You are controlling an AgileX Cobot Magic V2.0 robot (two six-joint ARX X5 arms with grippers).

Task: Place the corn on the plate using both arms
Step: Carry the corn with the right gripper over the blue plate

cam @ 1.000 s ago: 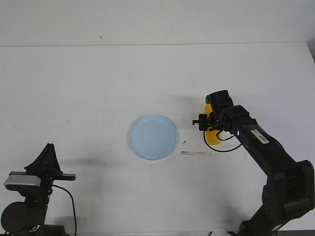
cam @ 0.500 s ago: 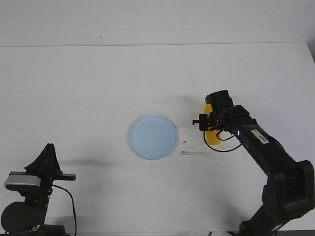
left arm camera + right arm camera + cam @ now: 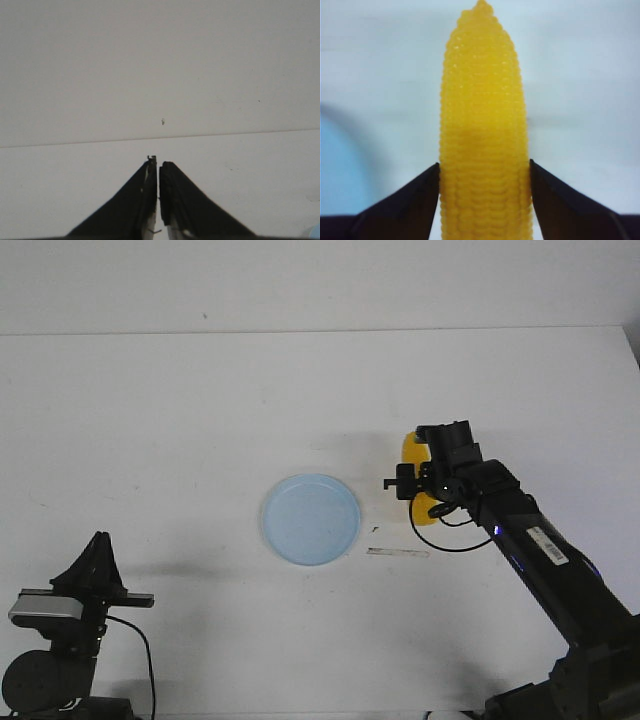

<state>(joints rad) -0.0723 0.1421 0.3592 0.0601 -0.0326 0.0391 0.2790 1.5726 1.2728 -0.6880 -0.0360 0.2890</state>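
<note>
The yellow corn (image 3: 411,450) is held right of the pale blue plate (image 3: 311,519), about a cob's width from its rim. My right gripper (image 3: 425,480) is shut on the corn; in the right wrist view both black fingers press the sides of the cob (image 3: 482,100), whose pointed tip faces away from the gripper (image 3: 484,170). A slice of the plate (image 3: 340,165) shows beside the cob there. My left gripper (image 3: 98,540) rests at the near left corner of the table, far from both things. Its jaws (image 3: 158,167) are together with nothing between them.
A thin grey strip (image 3: 397,553) lies on the white table just in front of the corn, with a small dark mark (image 3: 374,529) beside it. The table's far edge (image 3: 320,332) runs across the back.
The right gripper has risen and shifted slightly left with the corn in it, and the arm's elbow has risen too. The left arm and the plate have not moved.
</note>
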